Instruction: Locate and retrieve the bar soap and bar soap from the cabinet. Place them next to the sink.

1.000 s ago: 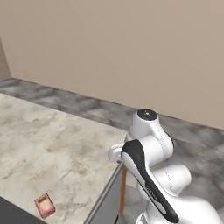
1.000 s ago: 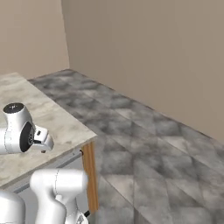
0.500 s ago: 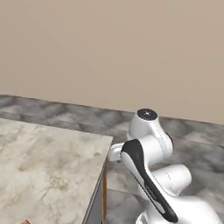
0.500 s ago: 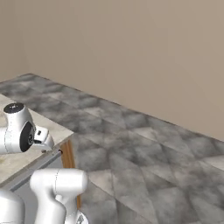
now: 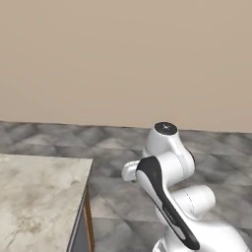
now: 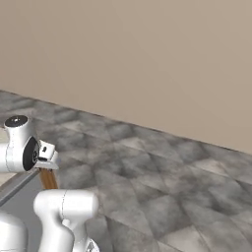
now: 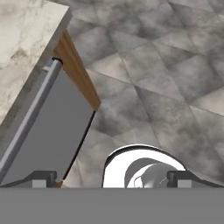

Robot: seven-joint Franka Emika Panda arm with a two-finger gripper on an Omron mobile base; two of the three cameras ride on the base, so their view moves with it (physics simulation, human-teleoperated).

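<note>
1. hand (image 7: 113,178) shows as two dark fingertips (image 7: 43,176) low in the hand view, standing wide apart, so it is spread and pinching nothing.
2. where the two bar soaps lie cannot be told from these pictures.
3. bench (image 7: 24,30), just ahead of the hand, has a pale marbled stone top. its corner reaches into the upper left of the hand view.
4. under that corner a strip of brown wood (image 7: 78,74) runs down the bench's end. beside it sits a flat grey front panel (image 7: 57,135) with a long silver rail (image 7: 28,124) along its upper edge.
5. in the left base view the same bench (image 5: 37,197) fills the lower left. its far right corner lies close to the arm (image 5: 165,192), which folds up white with a dark band on its side.
6. in the right base view the arm (image 6: 19,147) stands at the left edge. the wooden strip (image 6: 48,178) and a bit of the grey panel (image 6: 17,197) show just below its upper joint.
7. floor (image 5: 113,142) of mottled grey stone tiles, laid on the diagonal, spreads beyond the bench's edge to the wall.
8. wall (image 5: 123,59) is plain beige and takes up the upper half of both base views.
</note>
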